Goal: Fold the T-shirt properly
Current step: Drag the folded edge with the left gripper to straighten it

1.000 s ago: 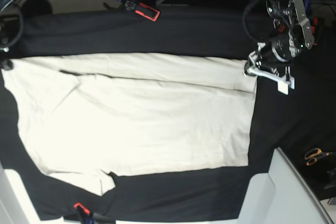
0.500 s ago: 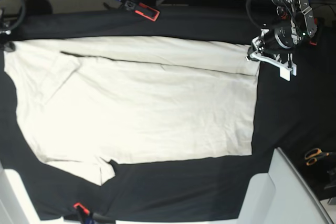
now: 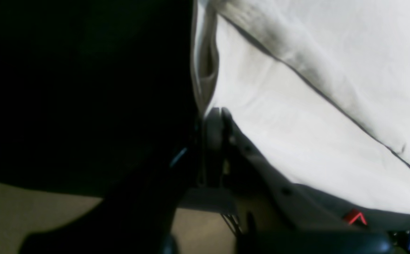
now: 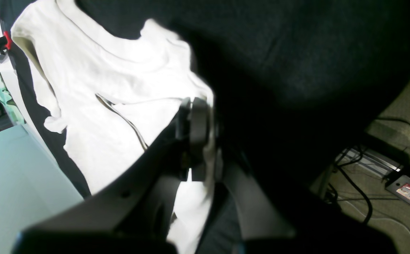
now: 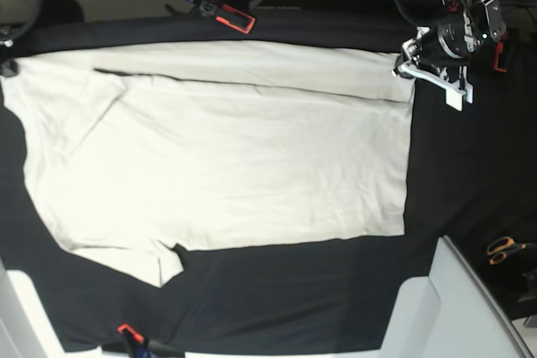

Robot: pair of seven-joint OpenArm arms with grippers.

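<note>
Farther up the black cloth point(image 5: 277, 308), T-shirt point(image 5: 252, 157) between left hand point(image 5: 404, 69) and right hand point(image 5: 12, 68).

The left gripper point(image 3: 212, 116) is shut, low at the upper right of the base view, its arm coming in from the top edge. The right gripper point(image 4: 203, 106) is shut too, at the upper left edge of that view, most of its arm out of frame. Both wrist views show the fingers together, their near parts blurred.
</note>
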